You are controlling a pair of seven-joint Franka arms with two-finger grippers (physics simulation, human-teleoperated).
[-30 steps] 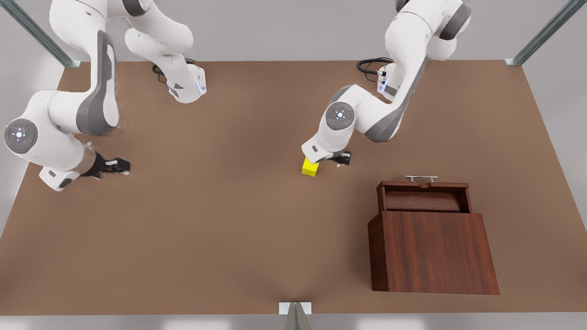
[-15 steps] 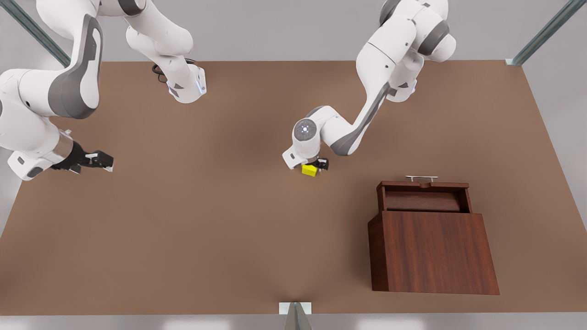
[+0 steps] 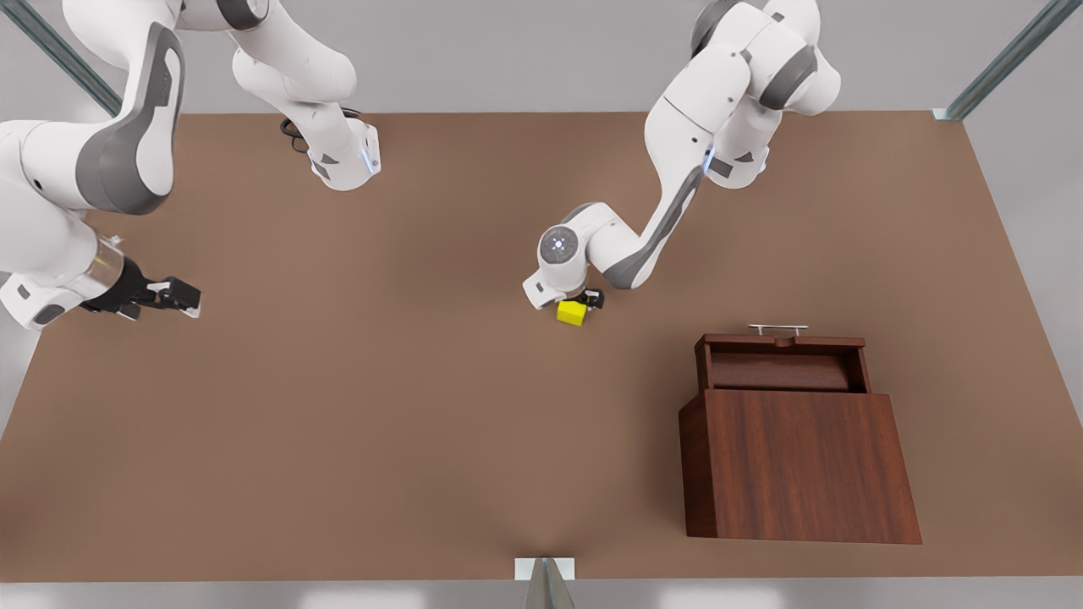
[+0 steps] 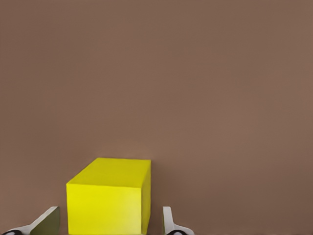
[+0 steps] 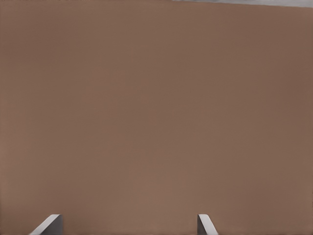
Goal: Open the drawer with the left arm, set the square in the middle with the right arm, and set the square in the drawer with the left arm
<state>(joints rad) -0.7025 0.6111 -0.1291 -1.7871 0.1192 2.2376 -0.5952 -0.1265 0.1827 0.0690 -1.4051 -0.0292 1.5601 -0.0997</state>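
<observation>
The left gripper [image 3: 590, 301] points straight down over the yellow cube [image 3: 573, 313] mid-table, fingers [image 4: 168, 223] spread around it with gaps. The right gripper [image 3: 173, 297] waits near the table's [image 3: 406, 406] edge, fingers wide. The drawer [image 3: 782, 362] stands open.

Even, soft overhead light leaves faint shadows on the matte tabletop [image 3: 423, 406], without glare.

Left claw [image 3: 585, 303] lowered, spread wide (right claw [image 3: 182, 298] likewise, idle).
</observation>
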